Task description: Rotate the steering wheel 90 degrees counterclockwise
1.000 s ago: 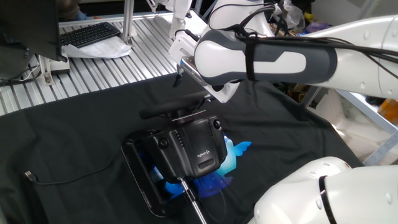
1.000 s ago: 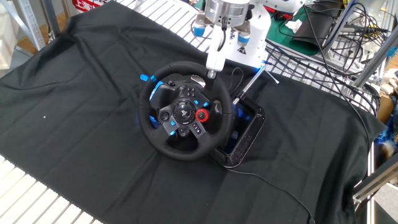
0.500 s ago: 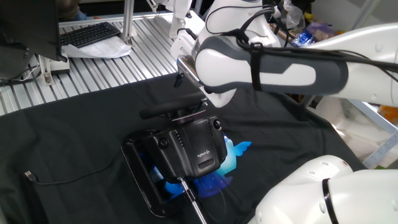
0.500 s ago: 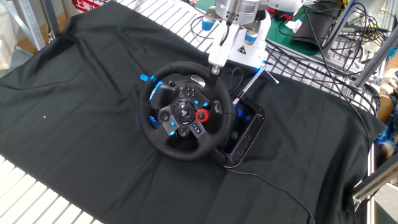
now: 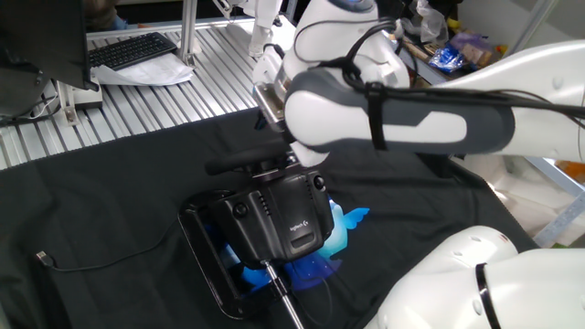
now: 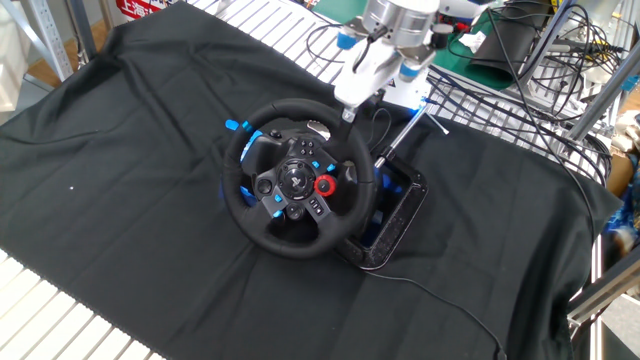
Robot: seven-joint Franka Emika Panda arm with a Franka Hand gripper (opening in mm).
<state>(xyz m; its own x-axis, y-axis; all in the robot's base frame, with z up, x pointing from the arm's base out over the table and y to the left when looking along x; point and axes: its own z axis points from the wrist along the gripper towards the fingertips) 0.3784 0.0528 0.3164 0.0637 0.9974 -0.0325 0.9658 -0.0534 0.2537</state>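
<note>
Wheel: the wheel [image 6: 293, 180] stands in the middle of the surface [image 6: 120, 150], which a black cloth covers. Its face looks toward the viewer in the other fixed view. From the first fixed view it is only a thin dark bar [image 5: 251, 162] behind the housing [image 5: 283, 217].
Blue band: at about 10 o'clock on the rim, so the wheel looks not yet at the wanted angle, I think.
Pincer: the pincer [image 6: 347, 107] is tilted and its tips are at the rim near 1 o'clock, touching it or just above; I cannot tell which. Whether the fingers hold the rim or only press on it I cannot tell.
Step in hand: to get a firm contact on the rim, as I judge.
How to do it well: keep the tips on the rim and lead them on a round path toward 10 o'clock, around the hub.
Risk: a straight push could make the tips slip off, or shift the base [image 6: 392, 215] on the cloth.
</note>
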